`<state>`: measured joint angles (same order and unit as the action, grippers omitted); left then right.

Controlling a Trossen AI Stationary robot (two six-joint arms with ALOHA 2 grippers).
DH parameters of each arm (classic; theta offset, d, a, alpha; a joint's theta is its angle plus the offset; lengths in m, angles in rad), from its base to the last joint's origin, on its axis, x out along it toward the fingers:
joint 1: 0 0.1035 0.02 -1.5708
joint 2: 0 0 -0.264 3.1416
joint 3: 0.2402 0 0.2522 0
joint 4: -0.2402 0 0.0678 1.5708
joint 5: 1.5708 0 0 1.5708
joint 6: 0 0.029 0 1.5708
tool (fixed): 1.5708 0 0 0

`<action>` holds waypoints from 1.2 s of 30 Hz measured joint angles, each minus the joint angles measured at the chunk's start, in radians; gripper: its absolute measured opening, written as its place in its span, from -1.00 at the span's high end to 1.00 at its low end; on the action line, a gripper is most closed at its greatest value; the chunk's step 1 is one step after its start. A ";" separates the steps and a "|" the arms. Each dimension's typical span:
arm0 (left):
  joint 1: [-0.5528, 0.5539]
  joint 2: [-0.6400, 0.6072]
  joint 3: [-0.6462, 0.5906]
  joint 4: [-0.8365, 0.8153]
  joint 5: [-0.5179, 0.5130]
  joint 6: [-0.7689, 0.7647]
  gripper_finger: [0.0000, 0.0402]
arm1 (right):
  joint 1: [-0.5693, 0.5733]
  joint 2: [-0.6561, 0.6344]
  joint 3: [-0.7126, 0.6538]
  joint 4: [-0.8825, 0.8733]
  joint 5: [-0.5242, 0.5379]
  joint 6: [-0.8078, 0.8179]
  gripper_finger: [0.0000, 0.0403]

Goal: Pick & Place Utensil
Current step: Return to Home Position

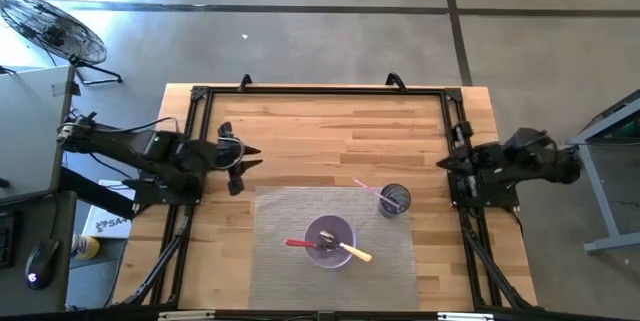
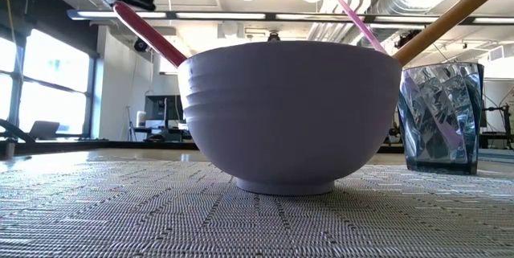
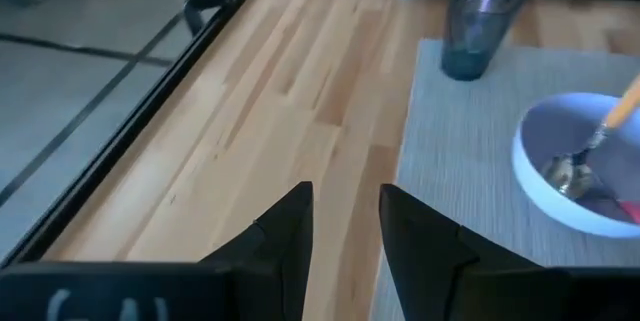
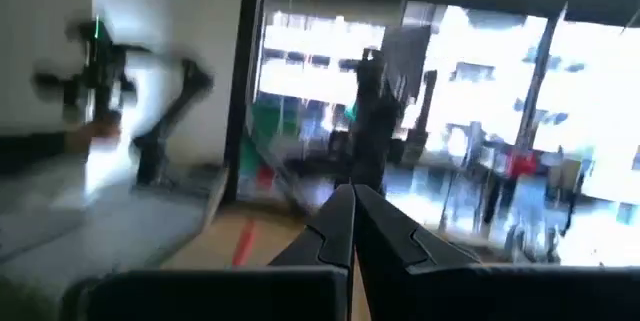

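Observation:
A lavender bowl (image 1: 330,242) stands on a grey woven mat (image 1: 280,261). Two utensils lean in the bowl: one with a red handle (image 1: 298,244), one with a yellow wooden handle (image 1: 357,253). The low view shows the bowl (image 2: 281,113) with the red handle (image 2: 148,33) and the wooden handle (image 2: 446,17) sticking out above its rim. A dark glass cup (image 1: 395,201) beside the bowl holds a pink utensil (image 1: 367,189). My left gripper (image 1: 246,159) is open over bare wood, left of the mat; its wrist view (image 3: 345,223) shows the cup (image 3: 478,26) and the bowl (image 3: 580,161) ahead. My right gripper (image 4: 352,223) is shut, moving above the table near its right edge.
A black metal frame (image 1: 320,89) runs around the tabletop. Bare wood lies between the left gripper and the far edge. The right arm (image 1: 495,166) is over the right rail. A floor fan (image 1: 50,26) stands off the table at far left.

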<state>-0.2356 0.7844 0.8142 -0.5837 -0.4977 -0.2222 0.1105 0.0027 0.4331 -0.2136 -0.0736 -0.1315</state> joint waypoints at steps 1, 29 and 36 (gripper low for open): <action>0.000 -0.028 -0.022 0.012 0.012 0.007 0.43 | 0.000 0.005 -0.008 -0.026 -0.006 0.001 0.99; 0.000 -0.772 -0.523 0.238 0.175 0.105 0.43 | 0.000 0.068 -0.423 0.443 0.011 0.082 0.98; 0.000 -0.779 -0.641 0.303 0.196 0.095 0.43 | 0.000 0.070 -0.423 0.430 0.011 0.103 0.98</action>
<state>-0.2356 0.0055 0.1736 -0.2807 -0.3020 -0.1276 0.1108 0.0731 0.0097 0.2162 -0.0622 -0.0282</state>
